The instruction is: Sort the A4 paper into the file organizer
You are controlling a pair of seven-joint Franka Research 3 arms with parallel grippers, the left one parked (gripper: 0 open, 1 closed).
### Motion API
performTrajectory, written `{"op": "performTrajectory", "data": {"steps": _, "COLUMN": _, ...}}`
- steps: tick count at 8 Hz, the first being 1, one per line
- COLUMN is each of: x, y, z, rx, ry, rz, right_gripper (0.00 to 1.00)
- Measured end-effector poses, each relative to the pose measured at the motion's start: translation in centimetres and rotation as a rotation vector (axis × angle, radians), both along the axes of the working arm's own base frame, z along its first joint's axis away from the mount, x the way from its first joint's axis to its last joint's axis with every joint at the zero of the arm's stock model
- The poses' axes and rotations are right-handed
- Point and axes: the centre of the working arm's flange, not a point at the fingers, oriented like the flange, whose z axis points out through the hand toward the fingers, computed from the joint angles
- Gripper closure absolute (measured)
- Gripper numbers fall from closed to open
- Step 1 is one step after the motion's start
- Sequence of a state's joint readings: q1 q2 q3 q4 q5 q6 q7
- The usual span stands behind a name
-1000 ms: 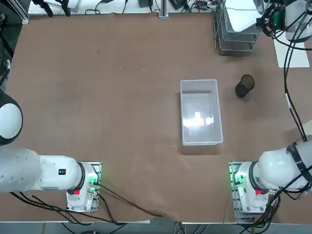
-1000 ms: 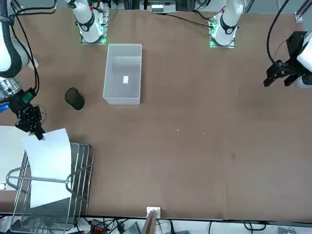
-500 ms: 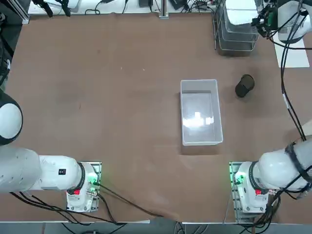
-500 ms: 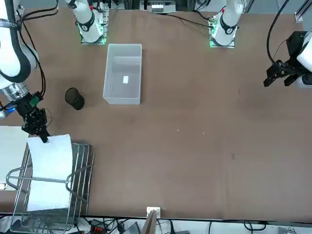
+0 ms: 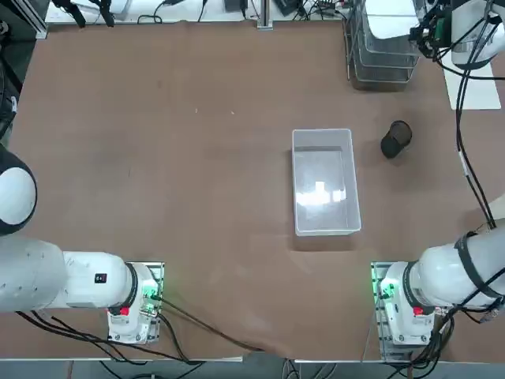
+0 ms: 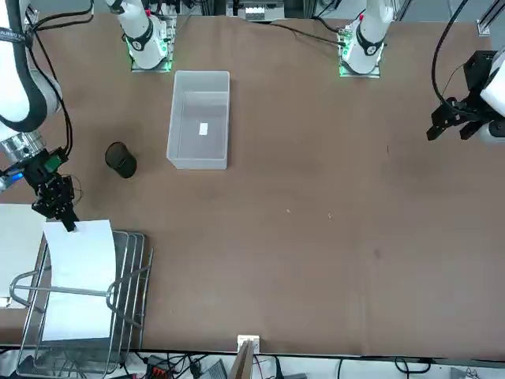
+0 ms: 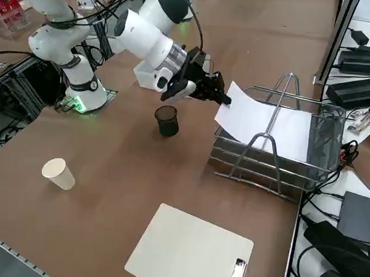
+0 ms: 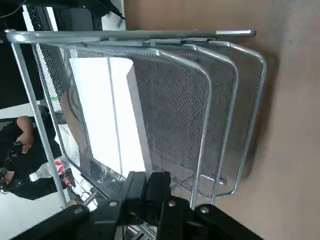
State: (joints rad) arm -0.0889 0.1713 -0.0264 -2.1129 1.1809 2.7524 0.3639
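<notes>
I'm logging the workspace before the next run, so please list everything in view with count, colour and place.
A4 paper: one, white, lying into the top tray of the file organizer, one edge pinched.
file organizer: one, silver-grey mesh, table corner by the working arm.
plastic bin: one, translucent white, mid-table.
mesh cup: one, black, between bin and organizer.
paper cup: one, cream, near the table edge in the side view.
clipboard: one, pale sheet with metal clip, lying flat near the organizer.
right gripper: one, black, shut on the paper's edge at the organizer's mouth.
</notes>
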Motion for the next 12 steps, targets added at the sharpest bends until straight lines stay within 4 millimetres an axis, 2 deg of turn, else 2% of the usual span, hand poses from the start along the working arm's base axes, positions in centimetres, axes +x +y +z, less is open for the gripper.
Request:
{"op": "performTrajectory", "data": {"steps": 7, "x": 0.2, "y": -0.1, "z": -2.6, "rx": 0.01, "ry": 0.019, "rz": -0.033, "right_gripper": 0.98}}
{"op": "performTrajectory", "data": {"steps": 12, "x": 0.9, "y": 0.4, "z": -2.6, "rx": 0.027, "ry": 0.005, "rz": -0.039, "right_gripper": 0.98}}
